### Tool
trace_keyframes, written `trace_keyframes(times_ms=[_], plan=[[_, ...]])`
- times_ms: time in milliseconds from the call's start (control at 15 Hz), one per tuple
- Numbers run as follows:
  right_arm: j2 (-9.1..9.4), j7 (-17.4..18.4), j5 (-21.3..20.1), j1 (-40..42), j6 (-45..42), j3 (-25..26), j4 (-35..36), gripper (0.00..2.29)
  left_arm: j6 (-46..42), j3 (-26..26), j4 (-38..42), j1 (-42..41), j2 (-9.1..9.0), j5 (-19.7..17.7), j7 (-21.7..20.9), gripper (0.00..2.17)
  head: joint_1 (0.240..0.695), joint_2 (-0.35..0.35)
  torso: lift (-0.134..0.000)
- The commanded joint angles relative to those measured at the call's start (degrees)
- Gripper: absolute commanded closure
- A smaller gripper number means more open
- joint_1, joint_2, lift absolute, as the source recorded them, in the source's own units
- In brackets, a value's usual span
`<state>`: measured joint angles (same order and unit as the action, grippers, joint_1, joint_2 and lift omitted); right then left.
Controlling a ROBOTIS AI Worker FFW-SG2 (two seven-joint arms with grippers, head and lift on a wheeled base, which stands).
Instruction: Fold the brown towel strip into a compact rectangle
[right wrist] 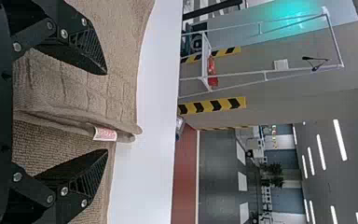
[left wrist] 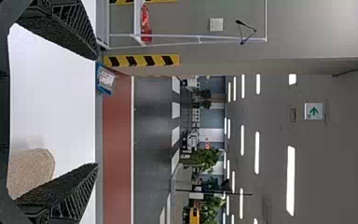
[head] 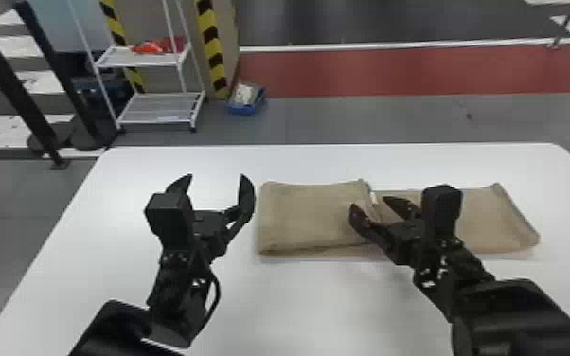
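Observation:
The brown towel strip (head: 315, 215) lies on the table, its left part folded over into a thicker layer, a single-looking flatter part reaching right. My left gripper (head: 218, 187) stands open just left of the folded end, holding nothing. Over the fold's edge, near the middle of the towel, is my right gripper (head: 375, 208), open and empty. In the left wrist view a corner of the towel (left wrist: 31, 169) shows by the lower finger of the left gripper (left wrist: 97, 112). The right wrist view has the folded edge and a white tag (right wrist: 105, 134) between the spread fingers of the right gripper (right wrist: 107, 112).
The white table (head: 326, 303) extends around the towel, with its far edge beyond both grippers. On the floor behind stand a white rack (head: 161, 111) holding red items and a blue bin (head: 247, 109). The right forearm passes over the table's near right side.

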<state>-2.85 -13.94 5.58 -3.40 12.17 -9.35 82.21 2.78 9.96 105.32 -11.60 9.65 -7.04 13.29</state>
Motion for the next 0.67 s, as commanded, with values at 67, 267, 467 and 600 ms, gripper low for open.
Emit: trace_keyframes(times_ms=[67, 267, 467, 600], plan=[[0.39, 0.05, -0.21, -1.88, -0.25, -0.50, -2.58, 0.35, -1.24, -0.82, 0.06, -0.88, 0.02, -0.17, -0.02, 0.07, 0.695, 0.109, -0.123], [0.39, 0.05, -0.30, -3.90, -0.08, -0.50, -4.87, 0.47, -1.24, -1.09, 0.67, -1.32, 0.02, -0.52, 0.07, 0.07, 0.695, 0.117, -0.123], [0.39, 0.05, -0.39, -5.04, 0.80, -0.50, -6.01, 0.50, -1.24, -1.09, 0.67, -1.41, -0.07, -0.52, 0.07, 0.07, 0.695, 0.118, -0.123], [0.30, -0.04, -0.39, -5.39, 2.03, -0.50, -6.19, 0.59, -1.24, -1.09, 0.59, -1.41, -0.16, -0.52, 0.07, 0.07, 0.695, 0.116, -0.123]])
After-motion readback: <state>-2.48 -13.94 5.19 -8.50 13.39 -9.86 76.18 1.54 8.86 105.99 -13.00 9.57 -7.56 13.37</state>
